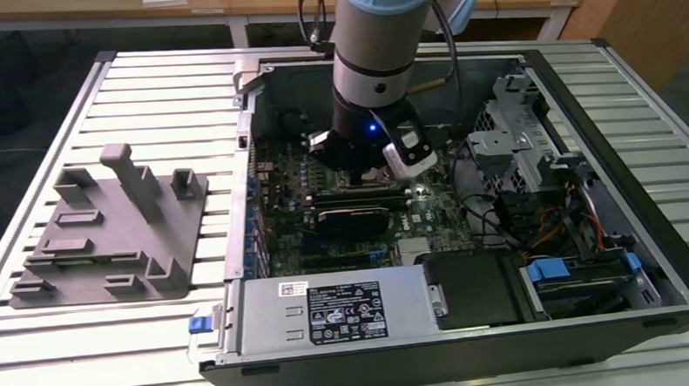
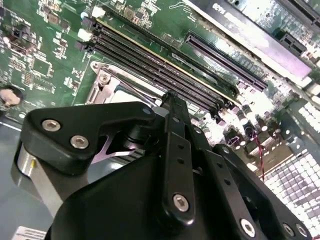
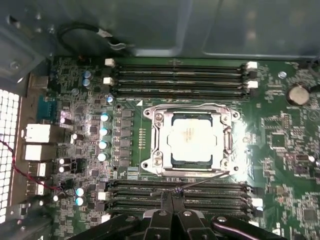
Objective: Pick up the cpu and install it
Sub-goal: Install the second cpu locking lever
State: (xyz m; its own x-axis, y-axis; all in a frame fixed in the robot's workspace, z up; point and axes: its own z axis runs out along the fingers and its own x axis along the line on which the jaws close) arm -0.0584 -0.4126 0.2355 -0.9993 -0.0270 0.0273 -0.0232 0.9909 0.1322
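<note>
In the first wrist view the gripper [image 3: 172, 216] is seen with its fingers drawn together on nothing, poised over the memory slots [image 3: 177, 196]. Just beyond them the cpu [image 3: 194, 141] is seated in the motherboard socket [image 3: 155, 142], with capacitors [image 3: 104, 131] ranged beside it. Further memory slots [image 3: 177, 80] and a black cable [image 3: 85, 32] are seen beyond, and in the exterior view the grey fixture [image 1: 113, 229] is seen outside the computer case [image 1: 626, 259].

Chip [image 3: 192, 141]: pale, dull metal top. Socket frame [image 3: 155, 142]: bright bare metal. Circuit board [image 3: 285, 145]: glossy green. Gripper [image 2: 170, 165]: matt black with shiny screws. Fixture [image 1: 113, 234]: matt grey plastic. Table [image 1: 142, 88]: ribbed pale metal.
</note>
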